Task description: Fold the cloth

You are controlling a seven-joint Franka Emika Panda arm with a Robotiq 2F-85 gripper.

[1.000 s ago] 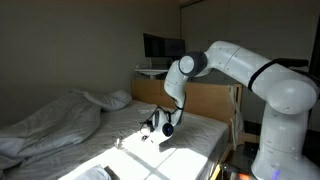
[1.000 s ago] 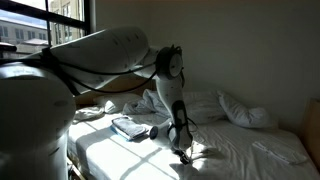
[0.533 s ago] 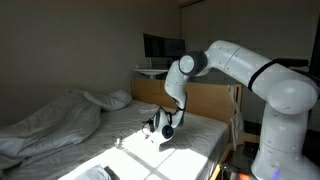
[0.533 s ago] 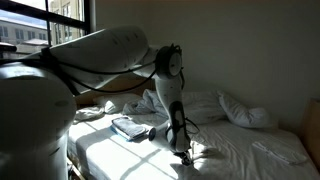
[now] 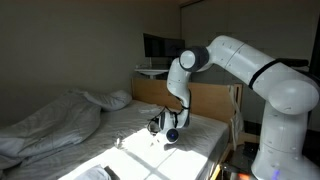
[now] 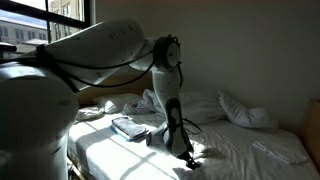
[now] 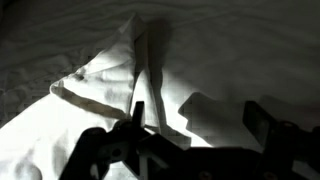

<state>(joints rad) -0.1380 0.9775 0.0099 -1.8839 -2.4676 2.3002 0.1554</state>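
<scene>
Your claw (image 7: 197,128) is hanging wide open right now. Nothing is sitting between the fingers (image 7: 137,118), so it's released and not gripping a thing.

The cloth (image 7: 100,105) is lying right under the claw, spread over the mattress. In the wrist view a raised crease of it is running away from the claw, starting just ahead of one finger. Sunlight is hitting the stretch of cloth closest to the claw, and the claw's shadow is falling across it. Honestly can't tell if the fingertips are touching the fabric or floating just above it.

In both exterior views the arm (image 5: 250,65) is bending down over the bed, and it's putting the claw (image 5: 171,130) low over the cloth (image 5: 140,152). Same story from the other side: the claw (image 6: 186,153) is sitting at the edge of the sunlit patch of cloth (image 6: 120,150).

Near the claw, a flat bundle (image 6: 130,127) is resting on the bed, and it looks like folded cloth, though it's hard to say exactly what it is.

Well apart from the claw, the duvet (image 5: 50,122) is lying crumpled in a heap. The pillow (image 5: 117,99) is poking out beside it.

Behind the claw a wooden board (image 5: 210,100) is standing at the bed's edge. A dark screen (image 5: 162,45) is sitting further back, and a window (image 6: 40,25) is glowing way off in the corner.
</scene>
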